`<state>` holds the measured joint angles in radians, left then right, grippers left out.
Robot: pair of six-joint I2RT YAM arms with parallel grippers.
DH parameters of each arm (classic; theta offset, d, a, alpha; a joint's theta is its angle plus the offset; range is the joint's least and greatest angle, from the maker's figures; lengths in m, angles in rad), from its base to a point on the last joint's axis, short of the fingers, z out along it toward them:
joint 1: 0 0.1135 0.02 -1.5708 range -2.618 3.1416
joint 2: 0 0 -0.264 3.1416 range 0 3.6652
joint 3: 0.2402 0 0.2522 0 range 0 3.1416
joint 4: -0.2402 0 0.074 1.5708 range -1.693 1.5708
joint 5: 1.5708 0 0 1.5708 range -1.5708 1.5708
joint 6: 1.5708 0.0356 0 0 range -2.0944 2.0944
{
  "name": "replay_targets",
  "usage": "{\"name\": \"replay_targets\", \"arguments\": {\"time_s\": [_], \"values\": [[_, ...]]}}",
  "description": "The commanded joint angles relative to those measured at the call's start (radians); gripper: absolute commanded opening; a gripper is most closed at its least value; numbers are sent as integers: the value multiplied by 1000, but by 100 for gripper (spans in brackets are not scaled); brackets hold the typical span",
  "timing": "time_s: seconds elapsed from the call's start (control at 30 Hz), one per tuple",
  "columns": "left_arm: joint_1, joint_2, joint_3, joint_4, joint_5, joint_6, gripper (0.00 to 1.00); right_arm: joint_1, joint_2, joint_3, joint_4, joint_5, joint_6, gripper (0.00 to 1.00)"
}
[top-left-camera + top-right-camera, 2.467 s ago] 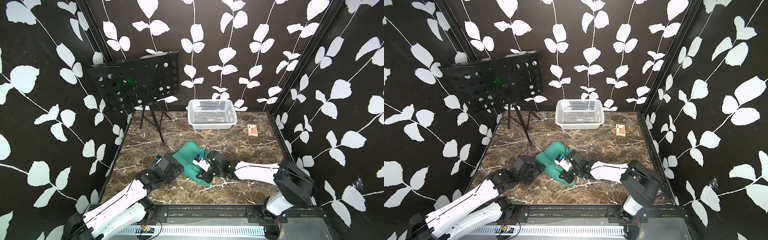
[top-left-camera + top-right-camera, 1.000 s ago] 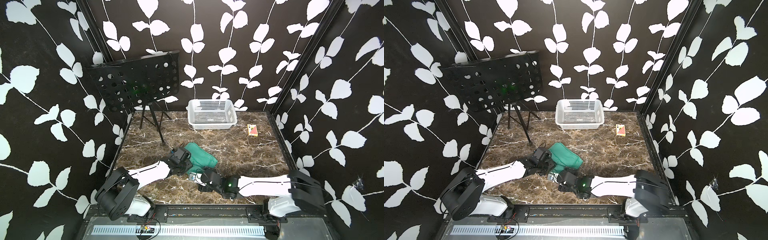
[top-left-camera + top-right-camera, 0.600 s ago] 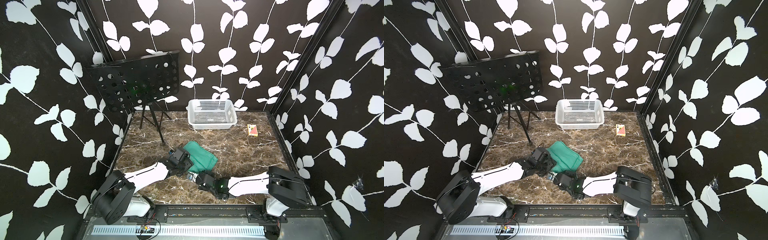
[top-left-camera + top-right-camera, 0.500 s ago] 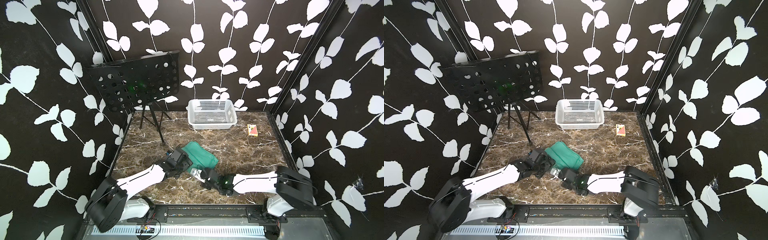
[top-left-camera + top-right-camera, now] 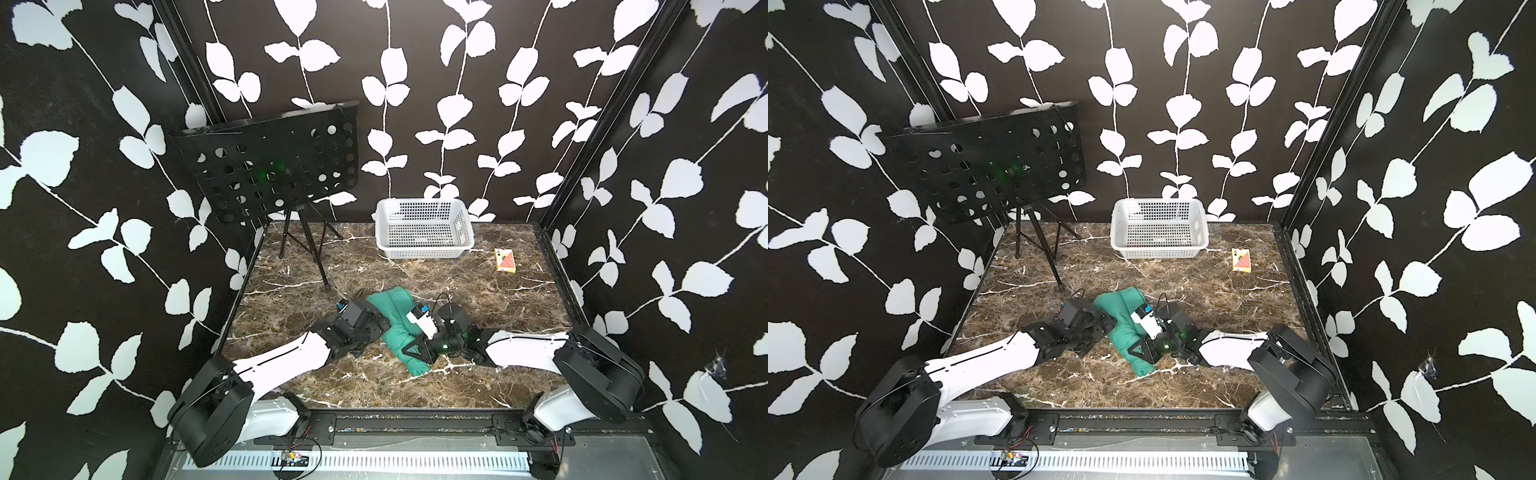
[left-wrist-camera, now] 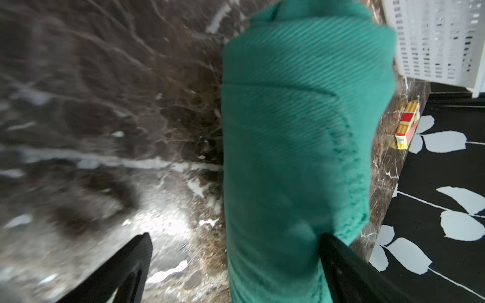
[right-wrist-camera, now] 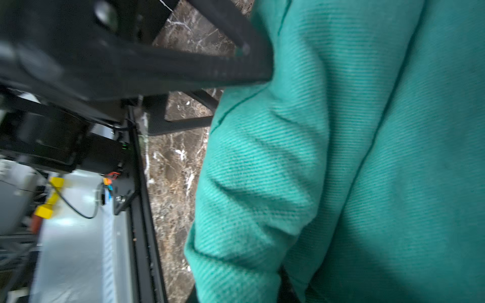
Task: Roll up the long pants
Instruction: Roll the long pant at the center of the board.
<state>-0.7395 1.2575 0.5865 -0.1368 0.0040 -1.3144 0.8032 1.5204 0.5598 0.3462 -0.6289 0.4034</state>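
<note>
rolled pants (image 5: 394,318) on table (image 5: 498,299), between the grippers. left gripper (image 6: 236,237) spread wide astride the roll, one finger (image 6: 338,258) touching cloth. right gripper (image 5: 415,351) pinched on its near end. soft, light, limp; likely to unroll. best held across the whole roll, not a loose layer.

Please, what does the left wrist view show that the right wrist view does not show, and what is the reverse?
Only the left wrist view: the white basket, a small yellow-and-red box and the leaf-patterned wall. Only the right wrist view: the black frame rail and yellow connectors over the metal base. Both: the teal long pants lying on the marble table.
</note>
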Motion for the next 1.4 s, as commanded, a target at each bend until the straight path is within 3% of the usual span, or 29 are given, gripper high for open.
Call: {"name": "replay_targets", "arguments": {"time_s": [0.0,0.17,0.3,0.33,0.43,0.5,0.63,0.73,0.8,0.87,1.03,1.27,1.37], "values": [[-4,25,15,119,4,38,99,2,26,-42,-55,-181,90,0],[-4,50,22,156,-25,62,99,-4,64,-30,-16,-243,114,0],[-4,127,56,157,10,103,95,-6,43,-54,-22,-179,148,0],[-3,152,77,139,30,118,92,-7,23,-59,-47,-137,154,4],[-3,228,143,68,87,177,78,-7,-85,-74,-172,44,175,41],[-6,259,166,25,93,205,68,-6,-190,-70,-279,163,181,55],[-5,299,198,-55,75,254,59,-6,-406,-32,-500,385,199,72],[-9,323,212,-84,57,271,53,-6,-502,-15,-634,570,240,74],[-12,330,213,-97,38,272,49,-8,-512,-14,-674,661,281,71],[-15,327,215,-110,22,276,47,-8,-465,1,-674,676,293,65],[-24,305,206,-140,6,262,33,-8,-251,77,-538,579,279,53],[-31,192,126,-188,-42,163,1,-11,24,223,-441,485,197,13],[-34,109,76,-275,-94,67,0,-12,149,314,-410,408,151,3]]}}
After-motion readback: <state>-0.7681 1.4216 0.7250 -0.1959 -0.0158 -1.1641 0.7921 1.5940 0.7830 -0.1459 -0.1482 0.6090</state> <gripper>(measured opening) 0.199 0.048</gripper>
